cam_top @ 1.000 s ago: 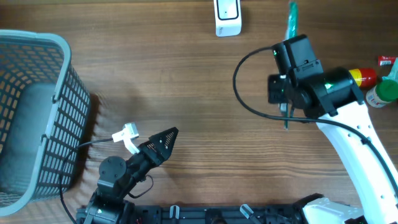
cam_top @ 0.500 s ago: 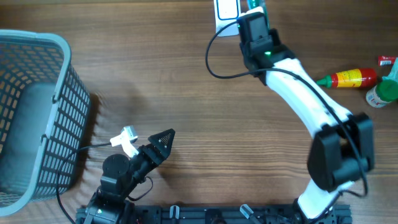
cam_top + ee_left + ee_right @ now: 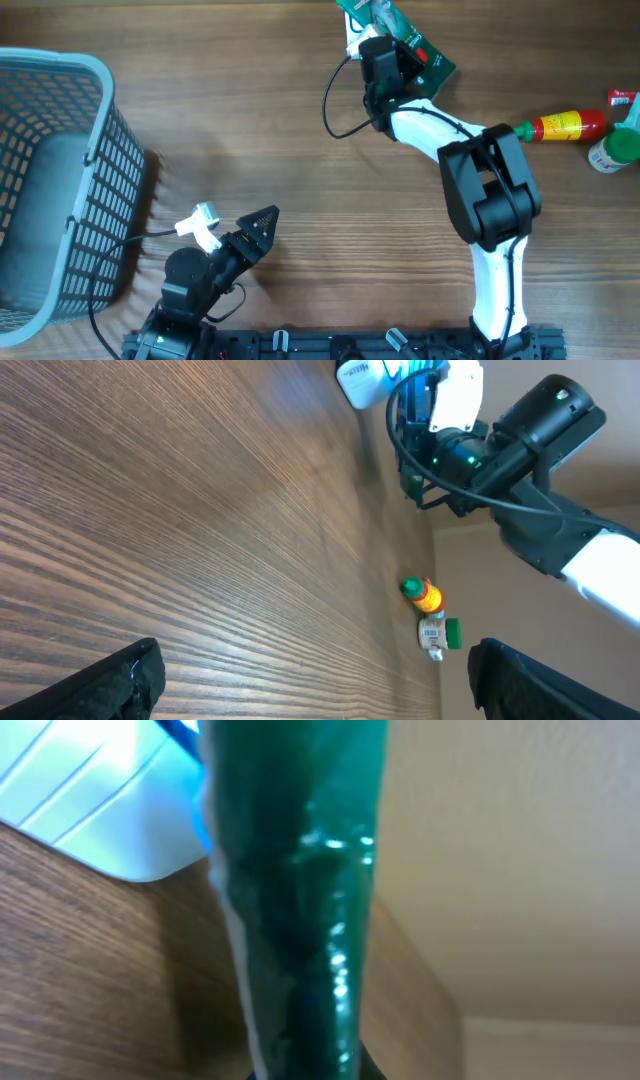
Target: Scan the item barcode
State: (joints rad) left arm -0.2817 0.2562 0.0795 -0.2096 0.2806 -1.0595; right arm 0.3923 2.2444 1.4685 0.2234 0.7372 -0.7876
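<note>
A shiny green packet is the item, and my right gripper is shut on it at the table's far edge. The packet hangs right by the white scanner, which it and the gripper mostly hide from overhead. In the right wrist view the packet fills the middle, with the scanner just behind it to the left. The left wrist view shows the scanner beside the right gripper. My left gripper stands open and empty at the near left, its fingertips wide apart.
A grey mesh basket fills the left side. At the right edge lie a red and yellow sauce bottle, a green-capped bottle and a red item. The two bottles also show in the left wrist view.
My right arm has swung from the right middle of the table up and left to the far edge, carrying the green packet to the scanner. The left gripper has barely moved.
</note>
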